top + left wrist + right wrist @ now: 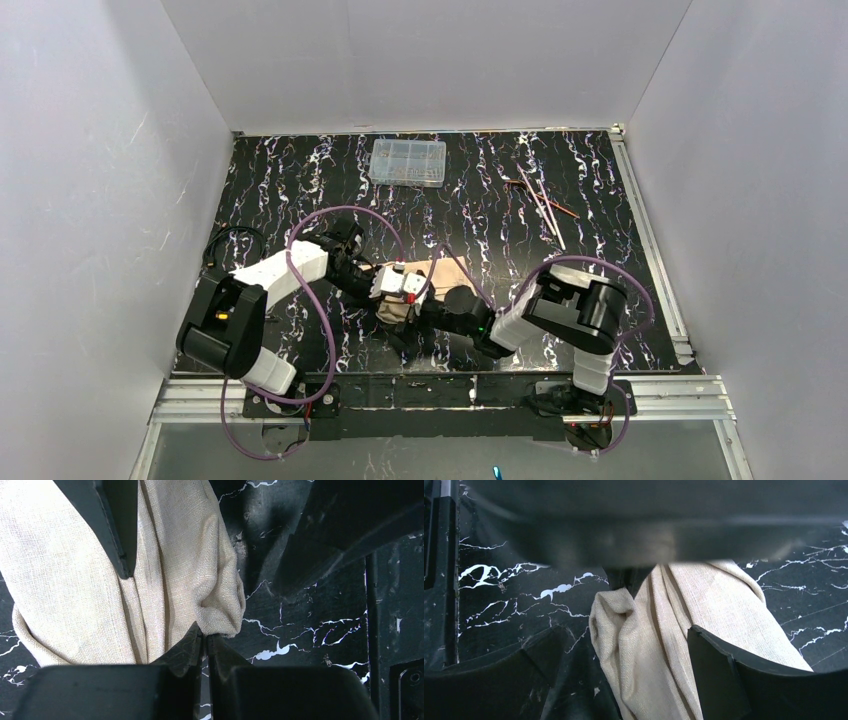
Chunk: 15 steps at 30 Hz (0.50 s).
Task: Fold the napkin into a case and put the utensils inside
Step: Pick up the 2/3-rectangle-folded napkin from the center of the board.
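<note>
The beige napkin (441, 272) lies bunched in long folds on the black marbled table, between the two arms near the front. My left gripper (206, 638) is shut on a bottom corner fold of the napkin (175, 570); from above the left gripper (399, 304) sits over the cloth's near end. My right gripper (629, 655) is open, with its fingers (716, 667) either side of the napkin (659, 640) and not pressing it. In the top view the right gripper (427, 318) faces the left one. The copper utensils (545, 203) lie at the back right, far from both grippers.
A clear plastic compartment box (408, 162) stands at the back centre. Purple cables (345, 215) loop over the left arm and by the cloth. White walls enclose the table, and an aluminium rail (650, 250) runs along the right edge.
</note>
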### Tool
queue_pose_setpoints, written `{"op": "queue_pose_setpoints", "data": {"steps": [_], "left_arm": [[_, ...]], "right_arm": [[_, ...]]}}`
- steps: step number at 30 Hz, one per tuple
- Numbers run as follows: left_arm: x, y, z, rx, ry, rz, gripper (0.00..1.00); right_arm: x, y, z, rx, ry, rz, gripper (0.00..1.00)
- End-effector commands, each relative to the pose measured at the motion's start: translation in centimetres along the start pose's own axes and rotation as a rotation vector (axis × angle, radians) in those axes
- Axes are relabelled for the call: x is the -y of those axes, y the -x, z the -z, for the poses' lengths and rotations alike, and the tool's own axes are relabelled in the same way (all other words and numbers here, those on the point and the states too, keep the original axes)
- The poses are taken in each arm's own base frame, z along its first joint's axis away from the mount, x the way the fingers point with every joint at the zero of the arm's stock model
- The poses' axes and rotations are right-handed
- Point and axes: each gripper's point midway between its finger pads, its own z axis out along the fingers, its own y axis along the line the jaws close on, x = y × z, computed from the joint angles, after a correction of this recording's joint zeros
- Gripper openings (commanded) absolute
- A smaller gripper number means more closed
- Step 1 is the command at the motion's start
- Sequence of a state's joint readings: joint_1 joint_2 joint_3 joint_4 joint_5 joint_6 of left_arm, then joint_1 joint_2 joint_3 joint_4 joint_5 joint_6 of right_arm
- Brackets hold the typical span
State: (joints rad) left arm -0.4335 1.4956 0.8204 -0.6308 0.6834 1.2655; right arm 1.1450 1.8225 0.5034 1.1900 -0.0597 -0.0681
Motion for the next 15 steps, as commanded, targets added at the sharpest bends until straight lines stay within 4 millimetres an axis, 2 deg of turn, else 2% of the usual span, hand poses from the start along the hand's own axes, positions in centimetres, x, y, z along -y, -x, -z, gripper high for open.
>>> {"op": "queue_pose_setpoints", "data": {"steps": [1, 6, 10, 15], "left_arm": [[-0.1, 1.6, 0.6, 0.058, -0.012, 0.031, 0.0], [0.0, 2.0, 0.8, 0.069, -0.022, 0.048, 0.0], [0.3, 2.1, 0.9, 0.075, -0.033, 0.058, 0.0], [0.2, 2.2, 1.0, 0.075, -0.035, 0.054, 0.0]], "right_arm": [[0.5, 2.0, -1.3, 0.083, -0.065, 0.101, 0.99], [1.2, 1.3, -1.1, 0.101, -0.15, 0.099, 0.99], [1.7, 2.0, -0.6, 0.162, -0.188, 0.073, 0.99], [1.8, 0.9, -0.8, 0.146, -0.195, 0.099, 0.99]]}}
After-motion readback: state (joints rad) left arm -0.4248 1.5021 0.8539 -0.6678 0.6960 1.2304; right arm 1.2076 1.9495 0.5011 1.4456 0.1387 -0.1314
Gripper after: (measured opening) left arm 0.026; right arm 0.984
